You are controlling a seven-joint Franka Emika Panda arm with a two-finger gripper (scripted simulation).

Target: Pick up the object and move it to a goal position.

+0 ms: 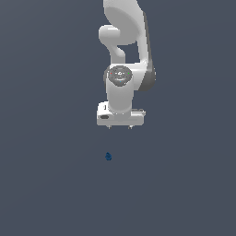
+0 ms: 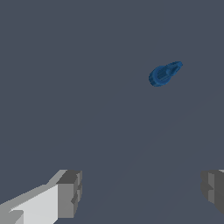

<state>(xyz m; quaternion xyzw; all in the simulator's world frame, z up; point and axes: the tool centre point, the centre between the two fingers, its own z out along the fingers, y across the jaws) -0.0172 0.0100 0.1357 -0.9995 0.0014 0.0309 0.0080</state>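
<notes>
Object [image 1: 108, 156] apart from end effector [image 1: 120, 127]

Plain dark slate-grey ground [image 1: 46, 184] across both views. Flat, untextured, evenly lit. Faint paler diagonal line [image 2: 175, 118] in wrist view. Walls, furniture, windows not distinguishable against the uniform grey.

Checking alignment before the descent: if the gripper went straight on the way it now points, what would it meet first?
Probably only bare grey floor. The open gripper points down, and the dark blue object lies off to one side of the gap between its fingers, though depth is unclear.
</notes>
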